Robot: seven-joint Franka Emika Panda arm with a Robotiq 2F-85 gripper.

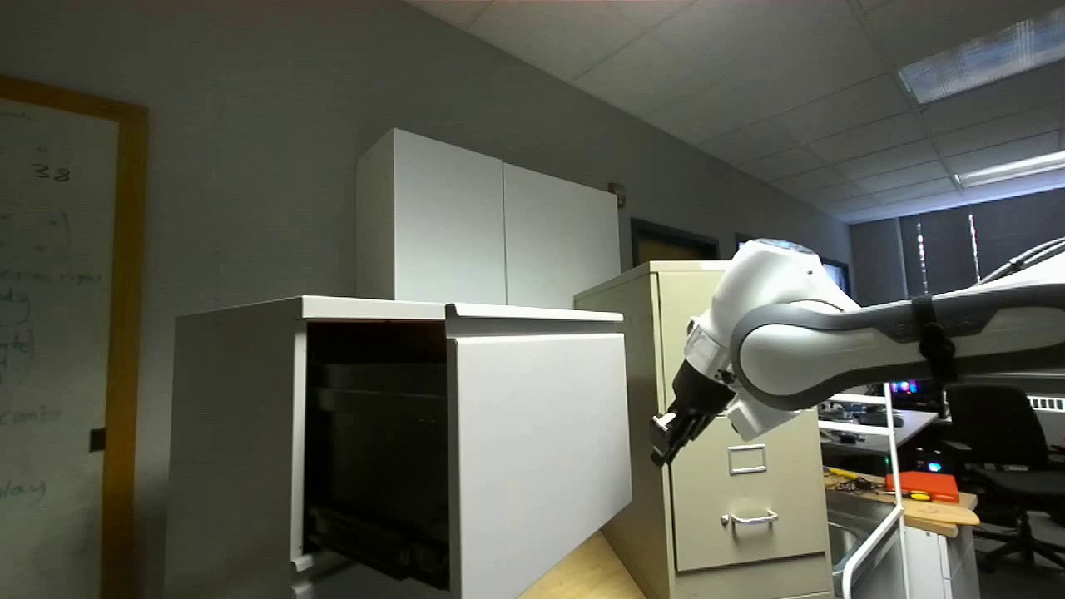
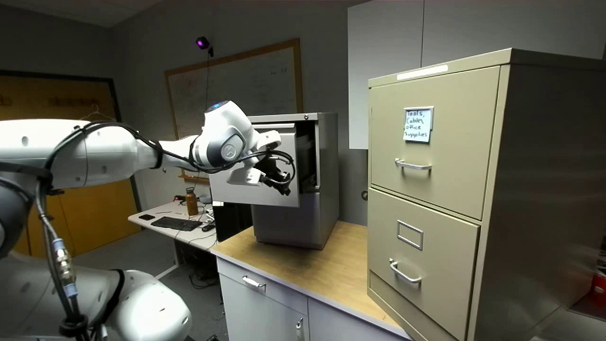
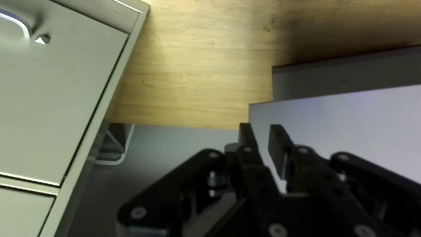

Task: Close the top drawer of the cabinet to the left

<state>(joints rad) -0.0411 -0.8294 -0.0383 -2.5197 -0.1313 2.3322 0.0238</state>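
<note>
The top drawer stands pulled out of the cabinet; its flat light front shows in both exterior views [image 1: 541, 441] [image 2: 248, 196] and fills the right of the wrist view [image 3: 355, 131]. The low grey-white cabinet [image 1: 233, 433] also shows in an exterior view [image 2: 329, 180]. The drawer's dark interior [image 1: 378, 441] is visible at its side. My gripper [image 1: 661, 441] is in front of the drawer front, near the edge towards the beige cabinet, and looks apart from it. It also shows in an exterior view [image 2: 285, 190]. In the wrist view its fingers [image 3: 260, 131] are slightly apart with nothing between them.
A beige filing cabinet [image 1: 749, 478] stands beside the grey cabinet, at the left of the wrist view [image 3: 72, 89]. Both stand on a wooden countertop [image 2: 350, 248]. A white two-door cabinet [image 1: 449, 225] is on the wall behind. A desk with a keyboard [image 2: 176, 223] lies beyond.
</note>
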